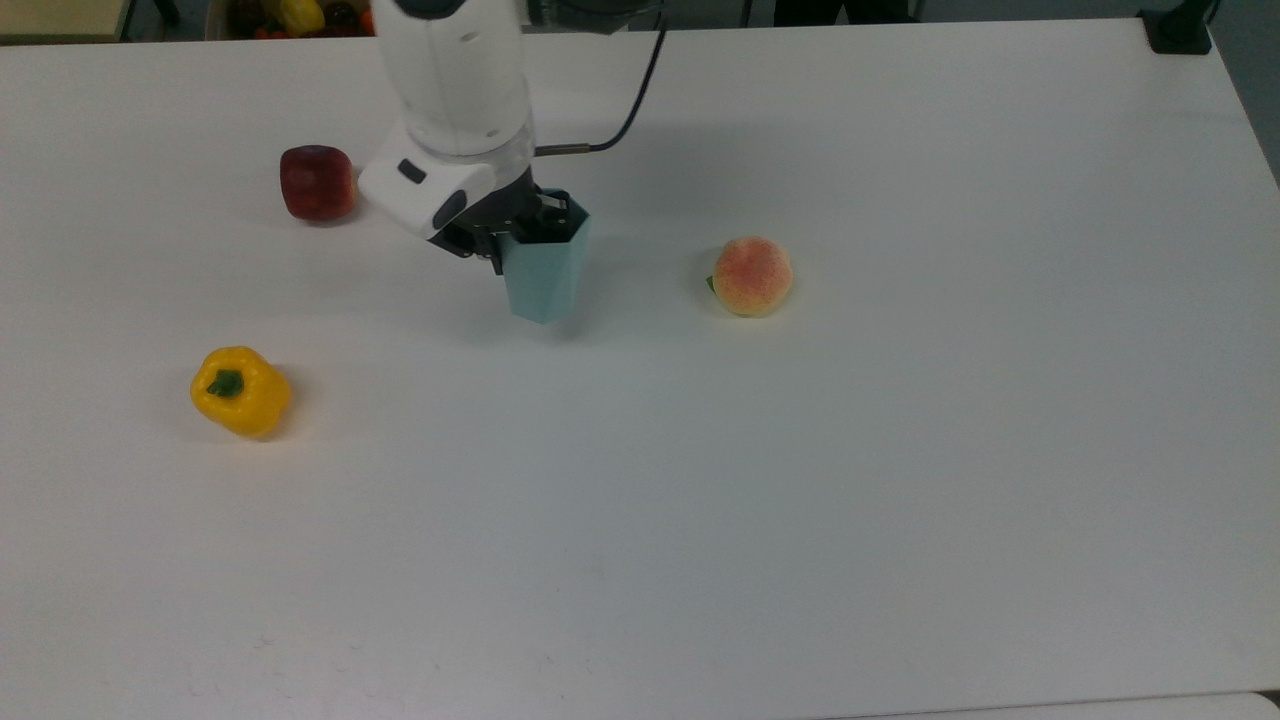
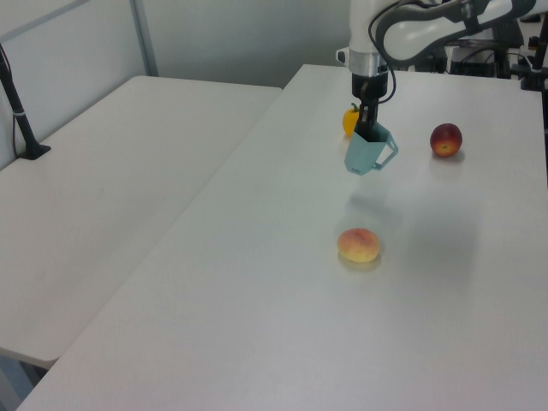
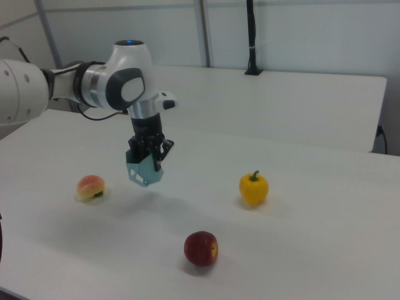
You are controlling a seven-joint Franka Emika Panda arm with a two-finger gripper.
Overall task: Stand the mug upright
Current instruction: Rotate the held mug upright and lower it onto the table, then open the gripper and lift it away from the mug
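The pale light-blue faceted mug (image 1: 545, 272) hangs above the white table (image 1: 900, 450), rim up and narrow base down, slightly tilted. My gripper (image 1: 530, 230) is shut on the mug's rim, with one finger inside the opening. In the left view the mug (image 2: 366, 154) shows its angular handle on the left view's right, below the gripper (image 2: 369, 130), and its shadow lies on the table underneath. In the right view the mug (image 3: 144, 172) hangs under the gripper (image 3: 149, 154) in the same way.
A peach (image 1: 752, 276) lies to the top view's right of the mug. A red apple (image 1: 318, 182) sits at the top view's upper left and a yellow bell pepper (image 1: 240, 390) at its lower left. A bin of fruit (image 1: 300, 17) stands beyond the far edge.
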